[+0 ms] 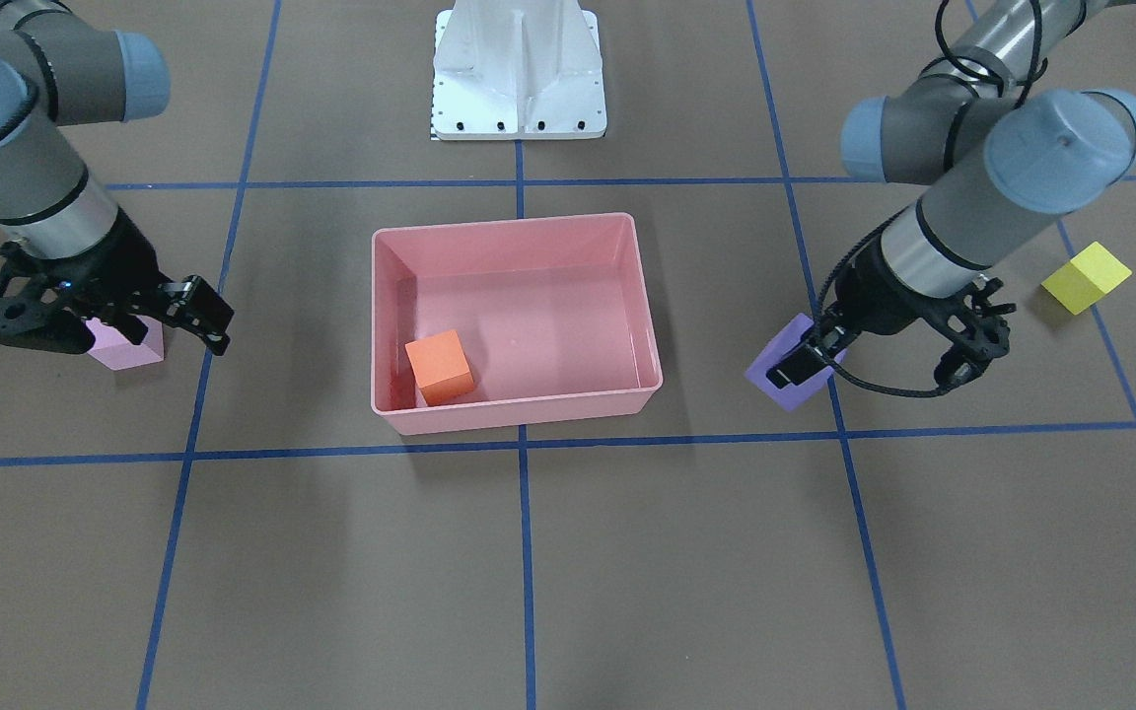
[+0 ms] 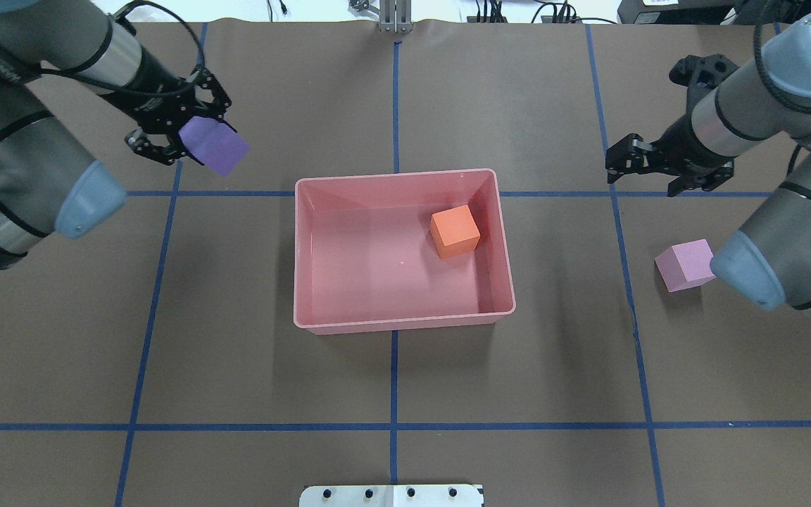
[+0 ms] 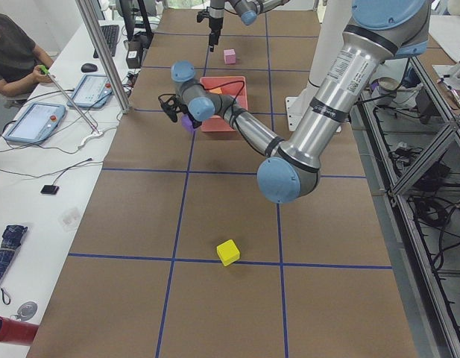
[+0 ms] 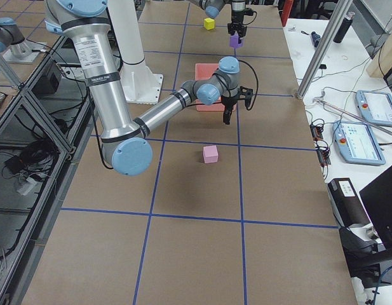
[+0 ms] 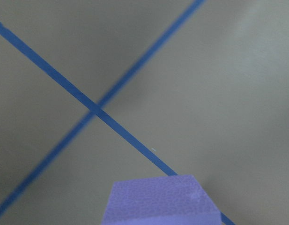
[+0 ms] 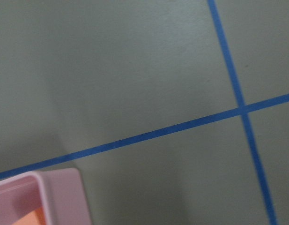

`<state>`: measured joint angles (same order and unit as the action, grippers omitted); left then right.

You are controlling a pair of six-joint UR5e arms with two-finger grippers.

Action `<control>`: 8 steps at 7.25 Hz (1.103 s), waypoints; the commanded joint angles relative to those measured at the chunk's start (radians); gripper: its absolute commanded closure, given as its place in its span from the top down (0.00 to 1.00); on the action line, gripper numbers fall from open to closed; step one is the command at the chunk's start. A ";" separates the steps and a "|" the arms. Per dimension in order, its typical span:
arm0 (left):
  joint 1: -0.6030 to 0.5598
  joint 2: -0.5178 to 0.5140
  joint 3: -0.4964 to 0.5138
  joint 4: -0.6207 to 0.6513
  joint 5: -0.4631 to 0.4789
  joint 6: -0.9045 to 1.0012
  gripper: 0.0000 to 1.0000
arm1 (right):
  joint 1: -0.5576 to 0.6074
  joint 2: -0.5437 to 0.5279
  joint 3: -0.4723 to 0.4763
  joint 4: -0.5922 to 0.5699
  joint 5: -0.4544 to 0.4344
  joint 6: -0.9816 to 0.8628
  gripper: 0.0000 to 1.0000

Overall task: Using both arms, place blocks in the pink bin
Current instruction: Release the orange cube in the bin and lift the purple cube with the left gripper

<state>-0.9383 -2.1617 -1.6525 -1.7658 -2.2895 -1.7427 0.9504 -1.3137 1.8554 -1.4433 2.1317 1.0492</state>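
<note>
My left gripper [image 2: 194, 144] is shut on the purple block [image 2: 213, 144] and holds it above the table, left of the pink bin [image 2: 405, 324]. The block also shows in the front view [image 1: 783, 380] and in the left wrist view [image 5: 158, 201]. The orange block [image 2: 455, 232] lies inside the bin near its far right corner. My right gripper [image 2: 648, 176] is open and empty, right of the bin. The light pink block [image 2: 685, 265] lies on the table close behind it. The yellow block [image 1: 1086, 277] lies on the table beyond my left arm.
The white pedestal [image 1: 519, 74] stands at the robot's side of the table, behind the bin. Blue tape lines cross the brown table. The right wrist view shows a corner of the bin [image 6: 55, 187]. Operators' tablets lie on a side bench [image 3: 36, 119].
</note>
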 commanded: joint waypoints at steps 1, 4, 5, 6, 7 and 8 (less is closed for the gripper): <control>0.163 -0.156 -0.015 0.179 0.171 -0.062 0.00 | 0.050 -0.094 -0.005 0.000 0.030 -0.186 0.99; 0.358 -0.176 0.014 0.183 0.369 -0.112 0.00 | 0.044 -0.119 -0.067 0.003 0.030 -0.304 0.99; 0.378 -0.178 0.016 0.183 0.377 -0.113 0.00 | 0.027 -0.127 -0.090 0.070 0.033 -0.301 0.99; 0.400 -0.181 0.035 0.183 0.405 -0.113 0.00 | 0.001 -0.136 -0.146 0.165 0.031 -0.298 0.99; 0.404 -0.182 0.045 0.181 0.412 -0.112 0.00 | -0.019 -0.134 -0.174 0.206 0.030 -0.305 0.99; 0.409 -0.184 0.045 0.183 0.412 -0.112 0.00 | -0.031 -0.134 -0.162 0.211 0.031 -0.308 0.99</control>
<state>-0.5377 -2.3434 -1.6128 -1.5838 -1.8837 -1.8550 0.9380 -1.4472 1.7000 -1.2611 2.1623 0.7455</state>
